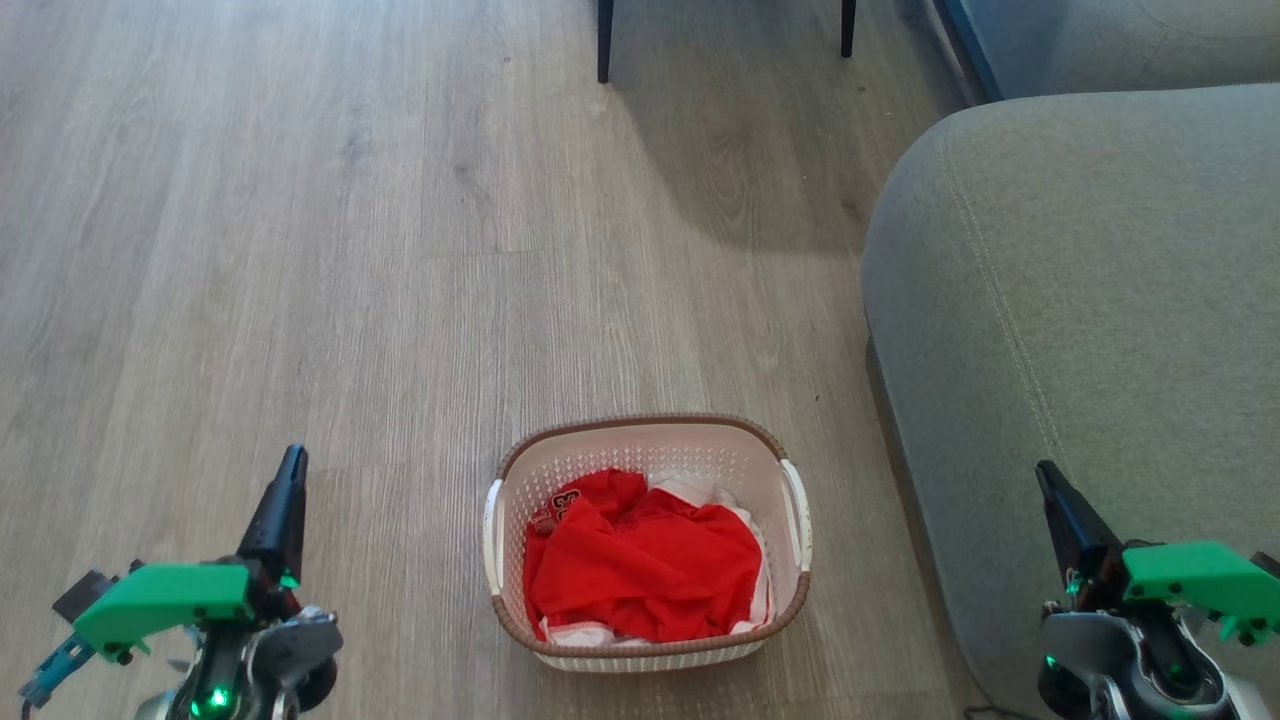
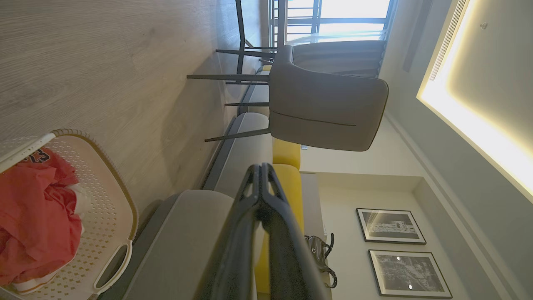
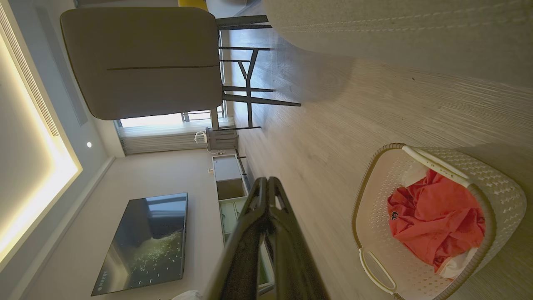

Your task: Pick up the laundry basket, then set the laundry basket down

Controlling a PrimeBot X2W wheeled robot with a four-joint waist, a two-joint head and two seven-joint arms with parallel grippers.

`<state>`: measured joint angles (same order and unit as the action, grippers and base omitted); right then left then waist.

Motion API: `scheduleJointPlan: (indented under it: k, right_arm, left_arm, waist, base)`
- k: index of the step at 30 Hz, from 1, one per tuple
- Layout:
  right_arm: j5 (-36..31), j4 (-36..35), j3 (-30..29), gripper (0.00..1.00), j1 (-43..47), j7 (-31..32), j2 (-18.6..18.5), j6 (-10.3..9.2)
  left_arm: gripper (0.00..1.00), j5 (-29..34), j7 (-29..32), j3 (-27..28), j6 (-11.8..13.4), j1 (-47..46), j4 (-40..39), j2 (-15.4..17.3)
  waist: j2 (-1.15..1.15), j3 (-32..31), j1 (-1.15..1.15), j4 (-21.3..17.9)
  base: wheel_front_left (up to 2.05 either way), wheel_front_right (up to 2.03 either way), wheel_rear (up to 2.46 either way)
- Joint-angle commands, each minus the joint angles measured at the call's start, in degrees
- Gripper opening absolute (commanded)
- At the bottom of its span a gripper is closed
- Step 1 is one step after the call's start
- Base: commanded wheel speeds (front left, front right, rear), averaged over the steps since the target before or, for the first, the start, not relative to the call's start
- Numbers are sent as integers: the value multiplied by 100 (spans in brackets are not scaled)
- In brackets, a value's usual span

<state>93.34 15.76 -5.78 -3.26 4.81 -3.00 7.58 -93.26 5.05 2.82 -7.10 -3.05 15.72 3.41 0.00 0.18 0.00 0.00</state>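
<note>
The laundry basket (image 1: pixel 650 445) stands on the wooden floor at the lower middle of the head view, cream-white and perforated, with a brown rim and white side handles. Red and white clothes lie inside it. The basket (image 2: pixel 104 216) fills the lower left of the left wrist view, and the basket (image 3: pixel 497 187) sits at the lower right of the right wrist view. My left gripper (image 1: pixel 292 462) hovers well to the basket's left, shut and holding nothing. My right gripper (image 1: pixel 1045 472) is off to the basket's right, beside the sofa, also shut and holding nothing. Both grippers (image 2: pixel 260 167) (image 3: pixel 266 180) show their fingers pressed together.
A grey sofa (image 1: pixel 1080 330) takes up the right side, close to the basket. Dark chair legs (image 1: pixel 604 40) stand at the far top. A grey chair (image 2: pixel 325 108) stands beyond. A television (image 3: pixel 141 241) and a cabinet (image 3: pixel 227 183) line the far wall. Wooden floor (image 1: pixel 300 250) stretches to the left.
</note>
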Motion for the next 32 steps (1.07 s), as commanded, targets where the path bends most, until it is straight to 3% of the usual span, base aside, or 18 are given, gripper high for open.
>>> scheduleJointPlan:
  k: [1,32]
  right_arm:
    - [16,-183,86,0,-278,40,-103,-9]
    - [-28,-179,34,0,-282,82,-66,-9]
  left_arm:
    - [0,1,39,240,-38,-303,-172,42]
    - [0,38,75,284,-38,-307,-170,11]
  waist:
    - [0,0,0,0]
    - [0,0,0,0]
  base:
    - [0,0,0]
    - [0,0,0]
